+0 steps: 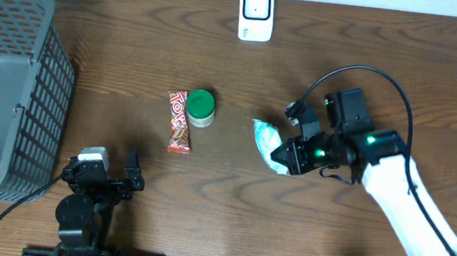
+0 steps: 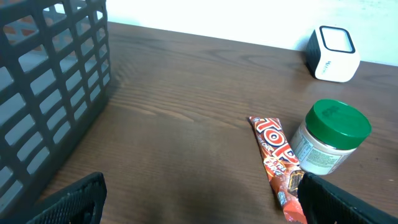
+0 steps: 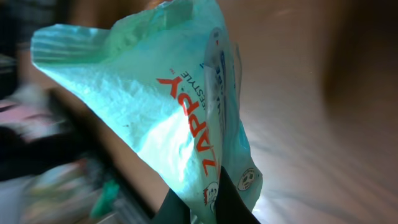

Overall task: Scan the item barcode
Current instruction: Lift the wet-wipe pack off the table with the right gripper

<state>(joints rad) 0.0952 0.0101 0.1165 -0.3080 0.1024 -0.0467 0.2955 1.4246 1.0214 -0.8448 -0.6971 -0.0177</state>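
My right gripper (image 1: 286, 159) is shut on a pale green wipes packet (image 1: 266, 142), holding it lifted right of the table's middle. In the right wrist view the packet (image 3: 168, 106) fills the frame, with red "ZAPPY" lettering, pinched at its lower end between the two dark fingers (image 3: 231, 205). No barcode shows on the faces I see. The white barcode scanner (image 1: 255, 13) stands at the back centre, also seen in the left wrist view as the scanner (image 2: 333, 53). My left gripper (image 1: 106, 175) rests open near the front left; its fingers (image 2: 74, 200) have bare table between them.
A red snack bar wrapper (image 1: 179, 122) lies beside a green-lidded jar (image 1: 201, 108) at mid-table; the same wrapper (image 2: 277, 162) and jar (image 2: 329, 137) show ahead of the left gripper. A grey mesh basket (image 1: 6, 81) occupies the left side.
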